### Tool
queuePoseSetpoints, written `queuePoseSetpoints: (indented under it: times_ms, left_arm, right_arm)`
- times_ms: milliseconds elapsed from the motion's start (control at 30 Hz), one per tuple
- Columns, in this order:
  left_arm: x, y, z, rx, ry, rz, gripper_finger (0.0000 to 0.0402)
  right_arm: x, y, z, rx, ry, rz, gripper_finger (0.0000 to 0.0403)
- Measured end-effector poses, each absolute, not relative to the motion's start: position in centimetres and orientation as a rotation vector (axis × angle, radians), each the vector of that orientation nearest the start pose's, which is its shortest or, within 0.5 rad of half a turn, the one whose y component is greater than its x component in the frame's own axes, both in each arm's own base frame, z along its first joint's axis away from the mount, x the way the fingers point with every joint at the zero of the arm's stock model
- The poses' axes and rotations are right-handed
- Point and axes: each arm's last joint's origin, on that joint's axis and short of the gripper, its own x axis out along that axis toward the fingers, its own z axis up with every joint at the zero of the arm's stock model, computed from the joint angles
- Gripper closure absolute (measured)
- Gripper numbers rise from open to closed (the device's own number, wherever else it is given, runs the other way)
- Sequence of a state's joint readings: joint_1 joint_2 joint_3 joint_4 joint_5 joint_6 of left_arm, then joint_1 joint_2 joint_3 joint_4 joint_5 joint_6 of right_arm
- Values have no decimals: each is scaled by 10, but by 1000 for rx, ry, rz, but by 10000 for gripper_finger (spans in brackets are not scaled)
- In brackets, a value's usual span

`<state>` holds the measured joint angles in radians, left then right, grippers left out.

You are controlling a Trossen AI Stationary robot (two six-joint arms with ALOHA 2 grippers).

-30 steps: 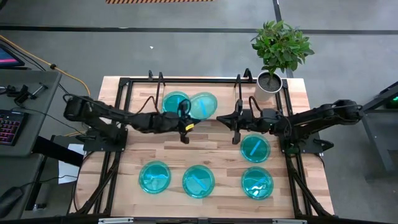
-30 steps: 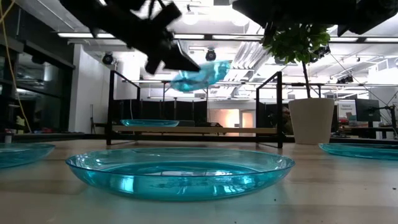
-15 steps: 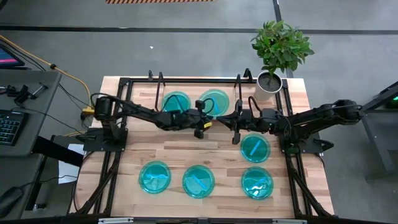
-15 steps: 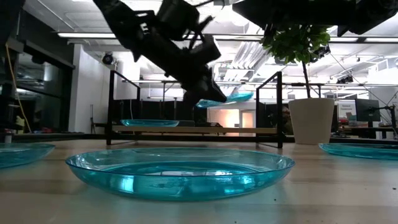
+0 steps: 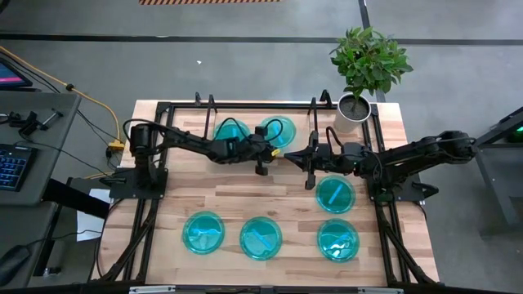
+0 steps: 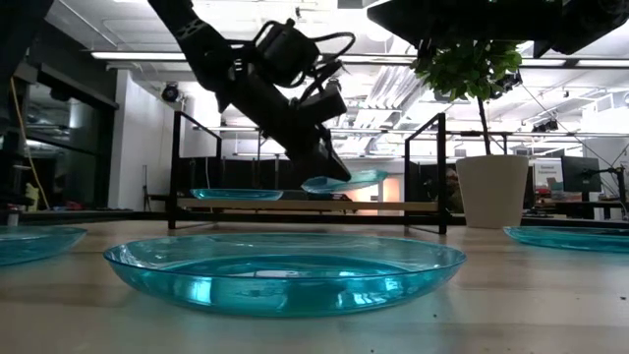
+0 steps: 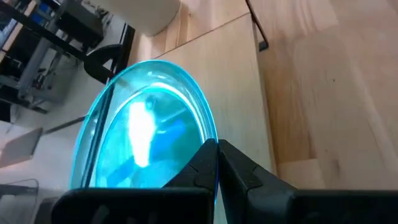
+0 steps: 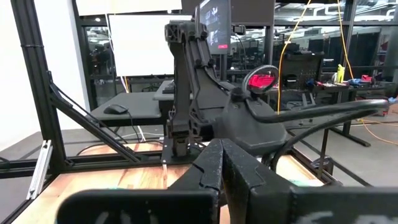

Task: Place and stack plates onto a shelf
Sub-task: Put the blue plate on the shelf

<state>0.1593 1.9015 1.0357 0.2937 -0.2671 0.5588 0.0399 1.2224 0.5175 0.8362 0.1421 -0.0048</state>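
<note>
My left gripper (image 5: 268, 149) reaches over the shelf (image 6: 393, 206) and is shut on a cyan plate (image 5: 278, 131), which hangs slightly tilted just above the board's right half (image 6: 344, 182). A second plate (image 5: 231, 131) rests by its base on the shelf's left half (image 6: 236, 194). Several more plates lie flat on the table: one (image 5: 336, 194) at right, and along the near edge (image 5: 203, 232), (image 5: 261, 238), (image 5: 337, 239). My right gripper (image 5: 296, 155) is shut, holds nothing, and hovers just right of the held plate. My left gripper pinches the plate's near rim (image 7: 210, 163) between its two fingers, one above and one below the edge. The fingers slant down from the table's left and near side. The plate is lifted, its far side slightly raised; whether it touches the board I cannot tell.
A potted plant (image 5: 355, 106) stands at the table's far right corner beside the shelf's right wire frame (image 6: 425, 172). The nearest table plate (image 6: 285, 270) fills the low view's foreground. Bare wood lies in the table's middle between the shelf and the near row.
My left gripper has carried the plate toward the table's right and far edge and down, from high over the shelf's middle to just above its right half. The plate, steeply tilted at first, is now nearly level. The gripper has stayed shut on it.
</note>
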Motion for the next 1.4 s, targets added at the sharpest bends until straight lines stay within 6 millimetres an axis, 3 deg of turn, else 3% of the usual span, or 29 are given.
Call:
queuePoseSetpoints:
  times_ms: [533,933,1167,1400]
  left_arm:
    - [390,72,131,544,677,202,393]
    - [391,73,134,553,660,240,322]
    - [391,65,141,598,670,333,278]
    - [371,51,167,707,848,457,261]
  right_arm:
    - [251,6,251,7,-131,-105,402]
    - [251,6,251,10,-130,-105,402]
    - [251,6,251,11,-130,-102,402]
    - [251,6,251,10,-121,-102,402]
